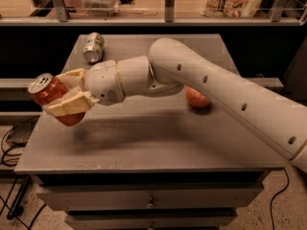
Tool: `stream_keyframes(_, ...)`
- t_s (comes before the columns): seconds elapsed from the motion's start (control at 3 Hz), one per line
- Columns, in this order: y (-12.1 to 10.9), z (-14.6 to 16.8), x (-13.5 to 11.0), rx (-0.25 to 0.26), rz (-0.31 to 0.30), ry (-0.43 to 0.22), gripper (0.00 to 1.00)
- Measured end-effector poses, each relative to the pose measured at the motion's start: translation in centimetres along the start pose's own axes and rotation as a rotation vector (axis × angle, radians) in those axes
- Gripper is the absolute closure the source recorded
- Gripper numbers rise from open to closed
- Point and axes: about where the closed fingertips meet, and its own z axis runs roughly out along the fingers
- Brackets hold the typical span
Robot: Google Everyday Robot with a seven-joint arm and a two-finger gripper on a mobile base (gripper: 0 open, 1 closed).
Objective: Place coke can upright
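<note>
The coke can (52,93) is red with a silver top. My gripper (67,94) is shut on it, one cream finger above and one below. I hold it tilted, top pointing up and to the left, above the left edge of the grey table (158,143). My white arm reaches in from the lower right across the table.
A silver-white can with green markings (93,46) lies on its side at the table's back left. A red apple (196,98) sits right of centre, partly behind my arm. A shelf with bags and boxes runs behind the table. Drawers are below the tabletop.
</note>
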Motion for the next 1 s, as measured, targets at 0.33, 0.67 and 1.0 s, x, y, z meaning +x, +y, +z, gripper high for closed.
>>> stream_keyframes(0.33,0.2,0.73,1.0,-0.001,0.021,0.014,1.0)
stream_keyframes(0.67,0.28,1.06,1.59,0.001,0.031,0.022,1.0)
stream_keyframes(1.0,0.28,1.08,1.61,0.002,0.032,0.022,1.0)
